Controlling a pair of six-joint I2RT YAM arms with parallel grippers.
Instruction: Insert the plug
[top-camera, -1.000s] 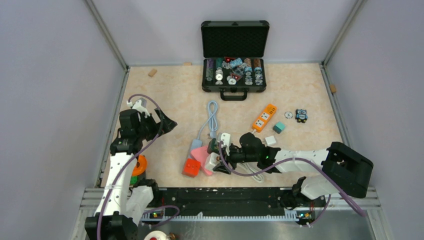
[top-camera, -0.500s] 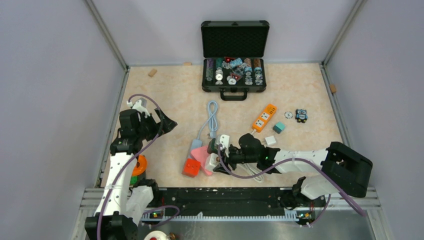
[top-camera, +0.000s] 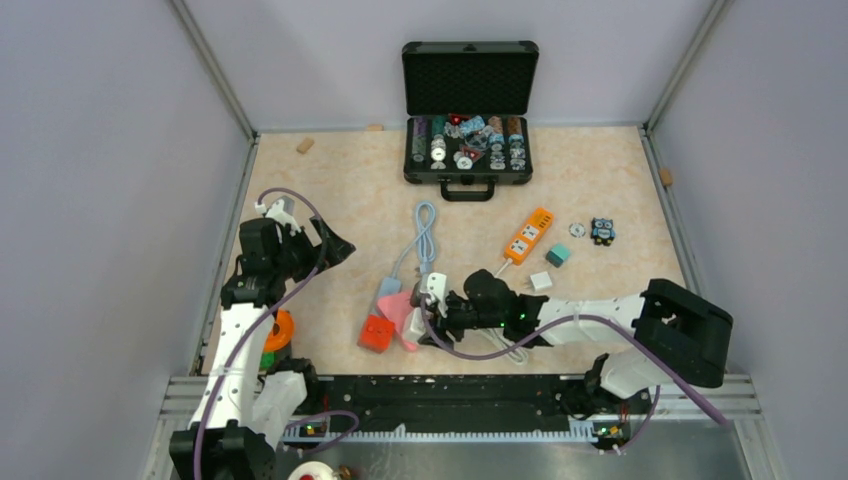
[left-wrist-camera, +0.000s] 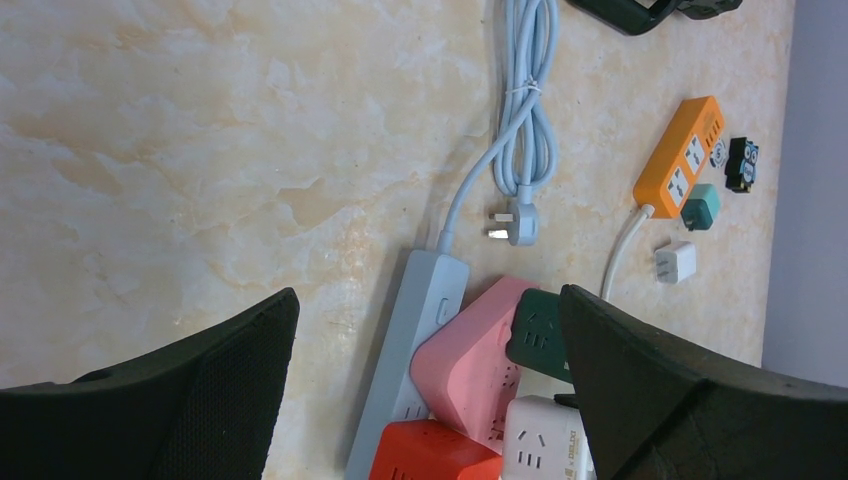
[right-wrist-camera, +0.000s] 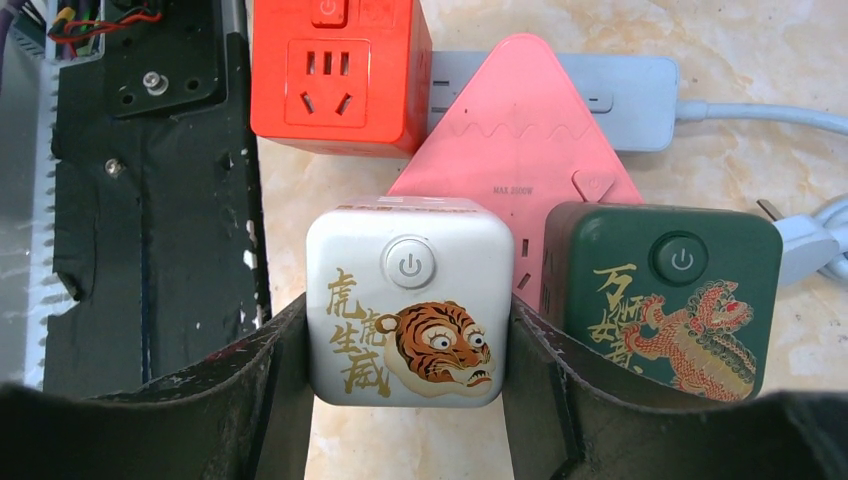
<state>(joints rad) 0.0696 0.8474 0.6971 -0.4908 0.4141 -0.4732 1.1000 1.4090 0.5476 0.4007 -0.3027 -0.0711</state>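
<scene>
At the right gripper (right-wrist-camera: 405, 345): clamped tight on a white socket cube (right-wrist-camera: 408, 262) (tiger print and a round power button on the upward face), one finger flat against each side. Just beyond that cube and touching it, a pink triangular socket block (right-wrist-camera: 520, 140). On the cube's right, past the finger, a dark green socket cube (right-wrist-camera: 660, 300) with a red and gold beast print. To the upper left, a red socket cube (right-wrist-camera: 335, 70) against the pink block. Past the pink block, a pale blue power strip (left-wrist-camera: 410, 350), with a cable (left-wrist-camera: 530, 100) coiled and tied further out on the table (left-wrist-camera: 200, 150). As for the plug (left-wrist-camera: 510, 222): lying loose on the table at the end of that coil, near the strip's head but apart from it, in no socket. At the left gripper (left-wrist-camera: 428, 295): spread wide, holding nothing, raised above the table to the left of the cluster. Further right, an orange power strip (left-wrist-camera: 680, 160), a teal block (left-wrist-camera: 700, 205) right by its end, and a small white adapter (left-wrist-camera: 676, 262) near both. At the far edge, an open black case (top-camera: 468, 110) with small parts inside.
</scene>
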